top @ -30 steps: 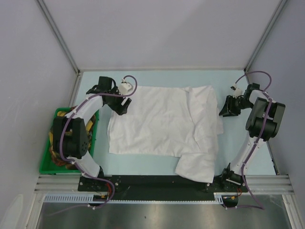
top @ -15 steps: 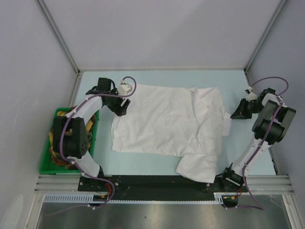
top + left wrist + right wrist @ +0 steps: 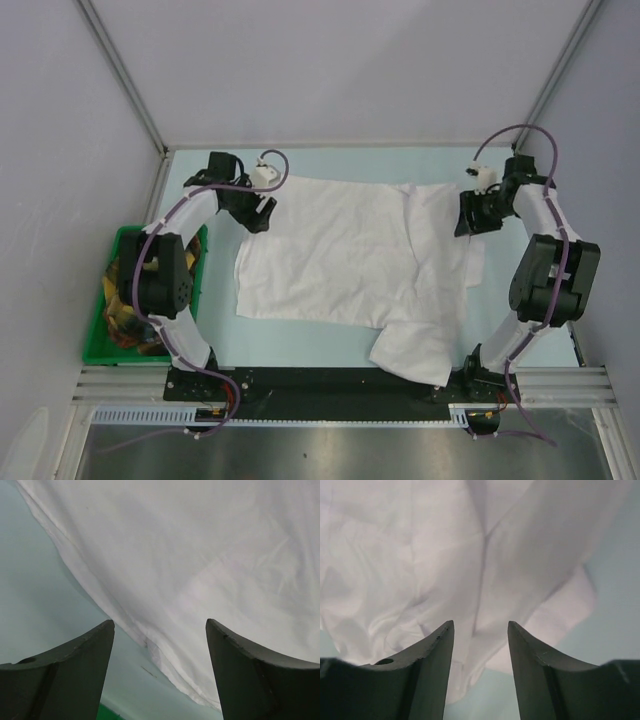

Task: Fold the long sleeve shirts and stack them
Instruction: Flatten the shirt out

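- White shirt [image 3: 340,255] lies spread mid-counter [image 3: 330,165]; right side folded over, sleeves hard to trace.
- Left fingers [image 3: 60,670] spread, empty, over shirt's far-left edge.
- Right fingers [image 3: 415,675] spread, empty, over far-right fold.
- Green bin [image 3: 95,350] contents partly hidden by left arm.

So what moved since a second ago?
The right gripper swung out to the right, then came back over the right edge of the shirt. The shirt slid a little rightward. The left gripper barely moved at the shirt's far left corner. Both grippers are open, holding nothing.
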Controlling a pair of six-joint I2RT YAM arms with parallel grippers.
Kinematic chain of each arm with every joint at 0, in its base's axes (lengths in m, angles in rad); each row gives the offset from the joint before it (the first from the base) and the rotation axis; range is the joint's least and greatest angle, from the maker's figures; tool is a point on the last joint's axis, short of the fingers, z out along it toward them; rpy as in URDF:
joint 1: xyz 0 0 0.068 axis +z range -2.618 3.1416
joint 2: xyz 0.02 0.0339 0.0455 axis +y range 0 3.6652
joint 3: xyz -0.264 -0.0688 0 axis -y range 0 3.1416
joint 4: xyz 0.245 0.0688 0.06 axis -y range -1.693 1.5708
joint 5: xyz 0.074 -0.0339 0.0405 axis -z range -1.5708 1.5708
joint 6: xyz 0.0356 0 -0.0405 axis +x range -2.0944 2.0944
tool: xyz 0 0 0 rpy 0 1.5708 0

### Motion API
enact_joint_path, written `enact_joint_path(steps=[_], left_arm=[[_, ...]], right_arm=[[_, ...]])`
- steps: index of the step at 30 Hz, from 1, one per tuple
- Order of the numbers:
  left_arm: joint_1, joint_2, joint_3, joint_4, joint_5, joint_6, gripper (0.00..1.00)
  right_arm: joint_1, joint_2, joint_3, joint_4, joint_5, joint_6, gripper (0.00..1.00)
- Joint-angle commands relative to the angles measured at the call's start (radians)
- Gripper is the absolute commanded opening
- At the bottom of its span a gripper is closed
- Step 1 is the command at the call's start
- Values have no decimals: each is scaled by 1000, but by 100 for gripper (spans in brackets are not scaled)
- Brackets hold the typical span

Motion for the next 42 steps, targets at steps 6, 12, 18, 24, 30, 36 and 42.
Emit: enact_joint_path(steps=[6,12,18,24,30,36,42], left_arm=[[-4,87,117,-6,54,45,81],[-3,121,100,-2,22,51,81],[-3,132,95,-6,43,39,81],[-4,31,98,-34,201,23,76],[-44,-147,-17,-25,377,55,77],[-61,-163,-64,10,414,-67,78],[-32,-204,-126,102,410,-170,82]], right_arm=[[158,39,-137,3,91,37,61],[178,87,-140,29,113,66,61],[180,99,-117,-25,33,41,36],[207,13,-2,-147,10,-3,0],[409,60,170,-261,42,-61,0],[671,222,328,-293,25,-34,26],[606,187,334,-301,-24,-75,78]])
